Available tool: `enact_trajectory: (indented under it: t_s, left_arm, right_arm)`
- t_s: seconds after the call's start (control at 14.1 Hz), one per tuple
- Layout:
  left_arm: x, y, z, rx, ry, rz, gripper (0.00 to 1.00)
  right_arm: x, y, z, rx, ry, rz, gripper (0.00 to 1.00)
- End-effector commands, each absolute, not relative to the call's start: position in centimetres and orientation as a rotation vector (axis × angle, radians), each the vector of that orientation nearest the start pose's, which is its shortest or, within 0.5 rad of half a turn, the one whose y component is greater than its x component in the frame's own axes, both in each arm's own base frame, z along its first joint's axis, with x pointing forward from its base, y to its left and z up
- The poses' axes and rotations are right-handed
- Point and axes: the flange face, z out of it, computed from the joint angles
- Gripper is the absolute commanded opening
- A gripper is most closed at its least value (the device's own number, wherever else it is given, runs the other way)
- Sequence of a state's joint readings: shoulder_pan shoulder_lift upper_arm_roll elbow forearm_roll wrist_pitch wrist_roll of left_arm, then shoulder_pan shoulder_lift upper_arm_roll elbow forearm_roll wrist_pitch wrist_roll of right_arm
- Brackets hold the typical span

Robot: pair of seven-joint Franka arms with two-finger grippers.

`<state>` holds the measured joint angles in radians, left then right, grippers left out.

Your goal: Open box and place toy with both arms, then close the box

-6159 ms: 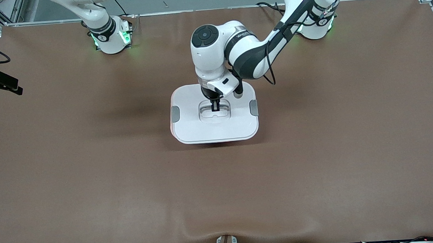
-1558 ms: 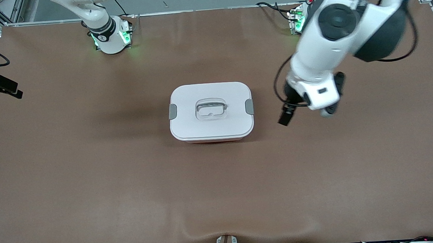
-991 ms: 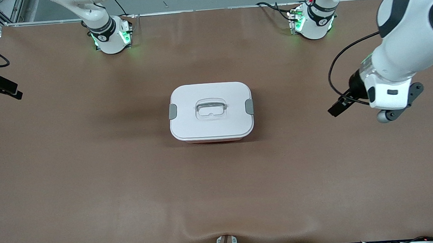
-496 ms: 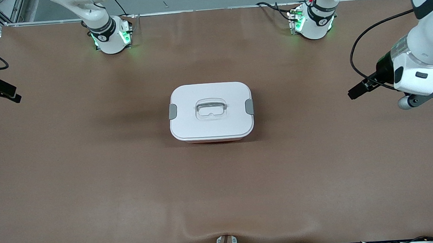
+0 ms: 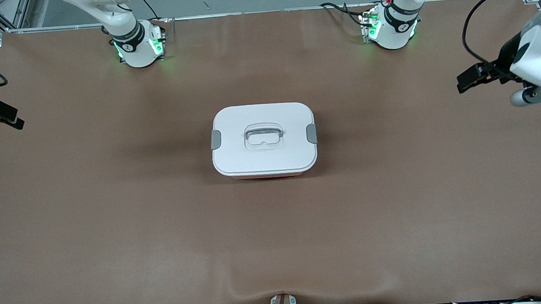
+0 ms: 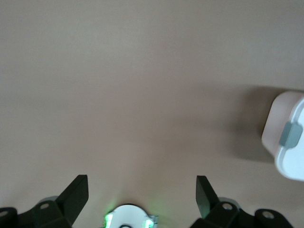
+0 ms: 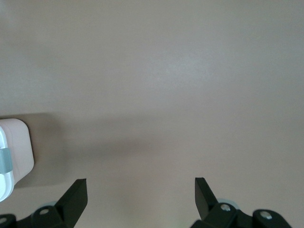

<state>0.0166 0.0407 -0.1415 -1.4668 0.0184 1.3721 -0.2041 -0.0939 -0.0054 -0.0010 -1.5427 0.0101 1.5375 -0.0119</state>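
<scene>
The left arm comes from its base (image 5: 393, 24) at the top of the front view and swings out high over its own end of the table, its white wrist near the view's edge. The left gripper (image 5: 470, 79) hangs in the air over bare table at that end, well apart from the box, pointing nearly straight down. In the left wrist view its two black fingers (image 6: 76, 197) stand wide apart with nothing between them.

The right arm rises out of view from its base (image 5: 136, 43). The right gripper (image 5: 0, 117) shows only at the edge of the front view, over the right arm's end of the table. In the right wrist view its fingers (image 7: 75, 198) are likewise spread with nothing held.

The box (image 5: 263, 140) sits at the middle of the table, white lid on, its clear handle (image 5: 263, 136) in the lid's centre and a grey clip (image 5: 311, 133) on each short side. The toy is not visible.

The table (image 5: 116, 236) is covered in plain brown material with a slight ripple at the edge nearest the front camera. Grey floor and metal framing show along the top.
</scene>
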Motion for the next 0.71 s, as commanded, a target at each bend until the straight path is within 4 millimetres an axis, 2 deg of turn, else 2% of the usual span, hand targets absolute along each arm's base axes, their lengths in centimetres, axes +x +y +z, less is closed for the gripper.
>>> enact_trajectory:
  t_s: [0.0, 0.28, 0.64]
  left_arm:
    - [53.1, -6.6, 63.8, -3.113, -0.055, 0.218, 1.0]
    - [51.9, -6.6, 63.7, -3.121, -0.058, 0.132, 1.0]
    - [52.0, -6.6, 64.0, -3.122, -0.058, 0.12, 1.0]
  right_arm:
    - [54.8, -4.9, 64.8, -3.117, 0.139, 0.008, 1.0]
    - [54.9, -5.2, 64.7, -3.11, 0.138, 0.012, 1.0]
    - [54.9, -5.0, 64.8, -3.114, 0.134, 0.008, 1.0]
